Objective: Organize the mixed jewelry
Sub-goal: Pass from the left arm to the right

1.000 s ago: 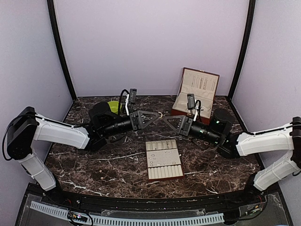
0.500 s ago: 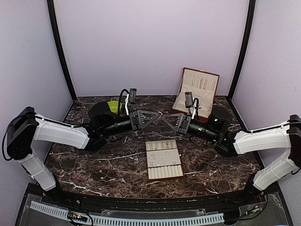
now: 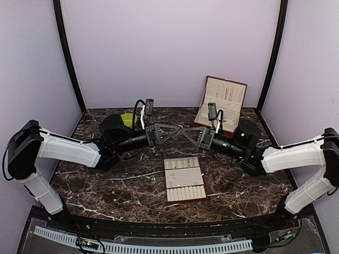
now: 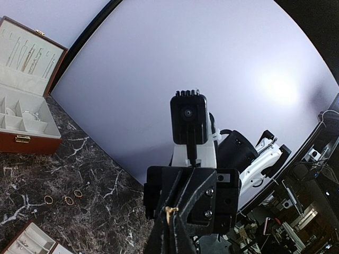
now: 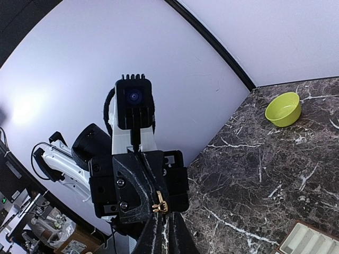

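Above the marble table (image 3: 106, 180), behind the tray, the two grippers meet tip to tip in the air. The left gripper (image 4: 170, 218) is fully closed and pinches a small gold piece (image 4: 170, 210) at its fingertips. The right gripper (image 5: 160, 216) has its fingers almost together on the same piece, but only the left one holds it. The other jewelry is spread out. Tiny silvery pieces (image 3: 184, 180) lie in the slots of the beige tray (image 3: 186, 197). Three gold rings (image 4: 68, 200) lie on the marble near the open brown box (image 4: 26, 143) at the back right. A lime-green bowl (image 3: 127, 118) stands at the back left.
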`<state>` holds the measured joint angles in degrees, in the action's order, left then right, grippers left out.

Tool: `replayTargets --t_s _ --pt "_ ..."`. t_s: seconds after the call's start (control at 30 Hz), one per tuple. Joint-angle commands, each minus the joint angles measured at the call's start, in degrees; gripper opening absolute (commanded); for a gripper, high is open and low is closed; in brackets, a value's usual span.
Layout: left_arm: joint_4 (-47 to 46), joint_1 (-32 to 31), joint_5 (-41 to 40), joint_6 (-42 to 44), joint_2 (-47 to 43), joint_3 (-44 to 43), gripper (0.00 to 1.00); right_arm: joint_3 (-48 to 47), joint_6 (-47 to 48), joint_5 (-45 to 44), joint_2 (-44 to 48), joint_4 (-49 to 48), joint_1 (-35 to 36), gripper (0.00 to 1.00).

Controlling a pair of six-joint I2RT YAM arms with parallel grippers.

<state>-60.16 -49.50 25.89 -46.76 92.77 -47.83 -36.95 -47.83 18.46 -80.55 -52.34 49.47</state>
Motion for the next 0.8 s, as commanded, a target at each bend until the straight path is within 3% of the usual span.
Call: replayTargets --t_s 0.0,0.77 --pt "-3.0 -0.15 1.02 -0.17 -1.76 0.85 0.0 -1.87 -0.76 0.68 -0.77 -3.76 -0.65 0.07" --pt "-3.56 -0.21 1.81 -0.62 -1.31 0.9 0.0 -1.91 -2.24 2.77 -2.48 -9.13 -1.28 0.0"
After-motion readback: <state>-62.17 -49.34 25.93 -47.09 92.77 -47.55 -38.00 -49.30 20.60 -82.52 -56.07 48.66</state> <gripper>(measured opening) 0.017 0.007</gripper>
